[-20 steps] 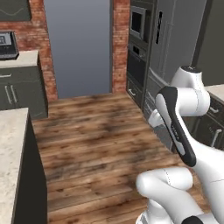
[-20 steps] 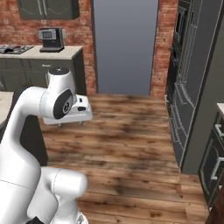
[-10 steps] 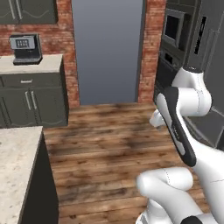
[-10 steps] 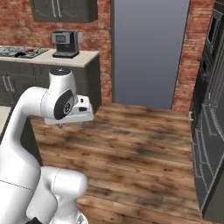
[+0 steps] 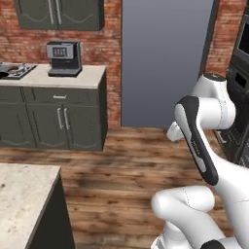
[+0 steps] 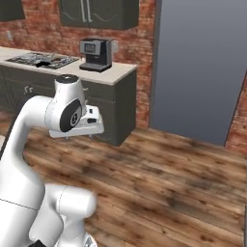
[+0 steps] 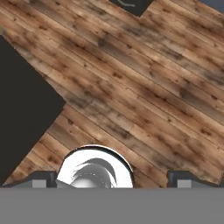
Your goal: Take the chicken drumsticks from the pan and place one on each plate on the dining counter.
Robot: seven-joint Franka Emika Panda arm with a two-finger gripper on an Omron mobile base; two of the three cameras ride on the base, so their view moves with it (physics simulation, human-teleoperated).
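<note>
Soft, even rendered light is filling the kitchen, with no glare or hard highlights. The worn brown plank floor [image 5: 121,165] is carrying many dark streaks and patches around the beige speckled stone counter [image 5: 22,199]. Textures are looking slightly soft and pixelated, and the glossy white robot arm [image 6: 29,144] is shading gently.

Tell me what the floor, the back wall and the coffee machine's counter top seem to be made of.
Floor: wood planks, brown with dark streaks, matt; seams and grain show.
Back wall: red brick, rough; mortar lines show.
Counter top: pale beige, smooth, probably stone; the speckle is too fine to confirm.
Coffee machine: grey and black, likely metal and plastic.
</note>
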